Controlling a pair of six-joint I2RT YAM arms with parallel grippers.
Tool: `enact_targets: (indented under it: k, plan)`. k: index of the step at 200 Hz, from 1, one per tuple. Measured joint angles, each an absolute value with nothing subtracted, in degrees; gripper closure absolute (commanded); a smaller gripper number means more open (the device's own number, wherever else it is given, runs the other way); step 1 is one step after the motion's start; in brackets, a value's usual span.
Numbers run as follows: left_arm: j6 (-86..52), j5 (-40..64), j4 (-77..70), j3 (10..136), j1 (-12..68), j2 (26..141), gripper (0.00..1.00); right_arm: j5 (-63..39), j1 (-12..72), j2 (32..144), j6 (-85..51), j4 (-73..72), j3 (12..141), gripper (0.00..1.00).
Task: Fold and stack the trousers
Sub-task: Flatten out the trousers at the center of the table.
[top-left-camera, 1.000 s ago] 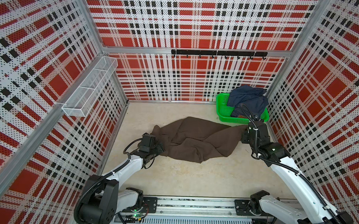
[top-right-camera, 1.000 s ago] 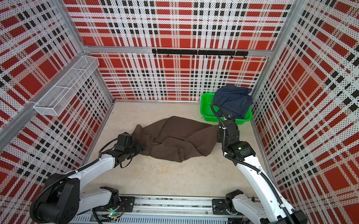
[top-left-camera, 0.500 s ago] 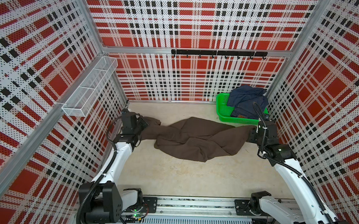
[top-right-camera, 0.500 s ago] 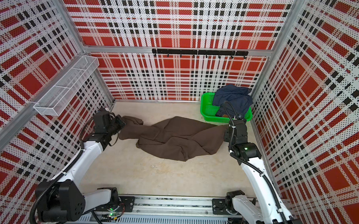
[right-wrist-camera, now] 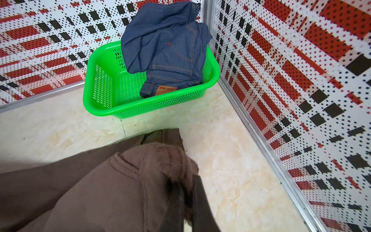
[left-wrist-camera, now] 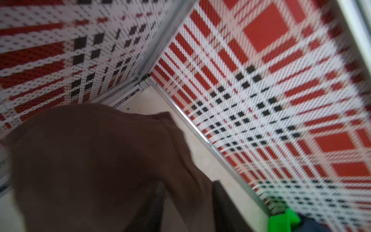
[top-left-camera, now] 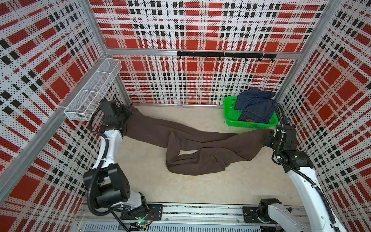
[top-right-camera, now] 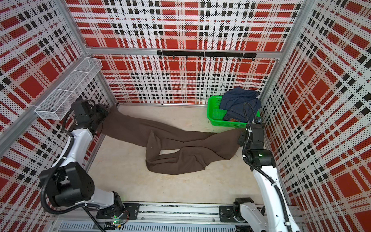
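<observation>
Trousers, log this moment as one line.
trousers: spread out, unfolded | right pincer: shut on trousers | left pincer: at other end, grip unclear

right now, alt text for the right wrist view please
The right gripper pinches a bunched end of the dark brown trousers. Behind, a green basket holding blue denim jeans sits in the corner.

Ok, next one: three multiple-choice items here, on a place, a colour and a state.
1. The jeans lie: A inside the green basket; B beside it; C under it.
2. The trousers are: A blue; B dark brown; C green.
3. The right tool is: A open and empty; B shut on the jeans; C shut on the trousers.
Key: 1 A, denim sits within the basket walls; 2 B, matte brown cloth in both top views; 3 C, brown cloth is pinched between its jaws.
</observation>
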State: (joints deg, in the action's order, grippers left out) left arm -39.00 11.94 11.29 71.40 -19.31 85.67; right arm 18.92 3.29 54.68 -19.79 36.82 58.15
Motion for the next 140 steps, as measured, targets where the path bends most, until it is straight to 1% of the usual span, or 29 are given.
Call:
enact_targets:
  k: [14,47,74,91,103,125,140]
  plan:
    - [-38.9,12.2,12.0,70.7,-18.1,86.8,0.17,18.1,3.3,54.7,-20.1,36.8,58.2,1.00]
    - [-37.8,11.6,12.5,65.9,-12.9,83.1,0.16,16.8,3.2,54.7,-20.7,36.8,58.2,1.00]
    - [-36.8,9.8,12.7,58.2,-4.4,76.1,0.16,16.4,3.2,54.7,-20.8,36.6,58.1,1.00]
    - [-37.0,9.2,12.2,53.1,1.6,73.8,0.13,16.4,3.2,54.7,-20.8,36.6,58.1,1.00]
    - [-37.5,9.0,12.0,49.5,5.5,73.6,0.06,16.3,3.2,54.8,-20.9,36.5,58.1,1.00]
    - [-39.0,8.3,11.6,44.2,11.2,75.1,0.06,16.3,3.2,55.3,-20.9,36.2,58.1,1.00]
    - [-39.9,7.9,10.7,42.3,13.9,77.1,0.08,16.2,3.2,55.4,-21.0,35.7,57.7,1.00]
